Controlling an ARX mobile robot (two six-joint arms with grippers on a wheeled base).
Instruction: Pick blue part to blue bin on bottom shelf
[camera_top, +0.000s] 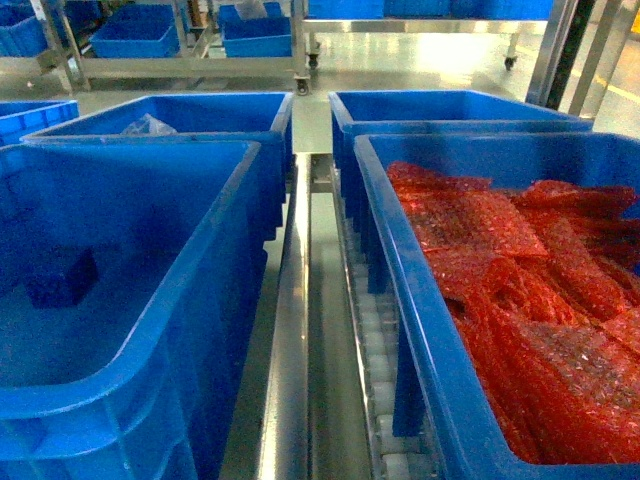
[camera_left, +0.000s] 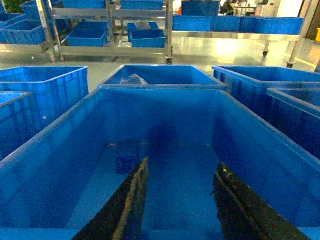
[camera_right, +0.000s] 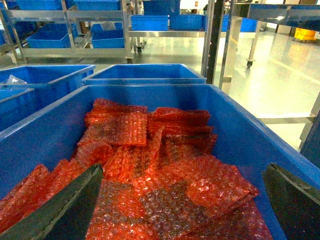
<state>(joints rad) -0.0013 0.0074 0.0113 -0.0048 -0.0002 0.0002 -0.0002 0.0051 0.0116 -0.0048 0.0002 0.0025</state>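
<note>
The blue part (camera_left: 126, 163) is seen on the floor of the blue bin (camera_left: 45, 150), near its far left corner; no writing can be read. The left tool (camera_left: 180, 200) is held partly open above that bin, empty. The right tool (camera_right: 182, 200) is spread wide over red bubble wrap (camera_right: 150, 165), touching nothing.

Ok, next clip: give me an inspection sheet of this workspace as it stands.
Surface: bottom shelf, steel rails with white rollers, crates standing on it.
Job's things: blue part lies on the floor of the blue bin, near its left wall; also seen from the left wrist.
Clutter: red bubble wrap fills the neighbouring crate; clear plastic in a crate behind.
Grippers: left gripper open over the blue bin, empty; right gripper open over the bubble wrap, empty.
Cables: nothing seen.
Surroundings: steel racks with more blue crates, glossy floor.
</note>
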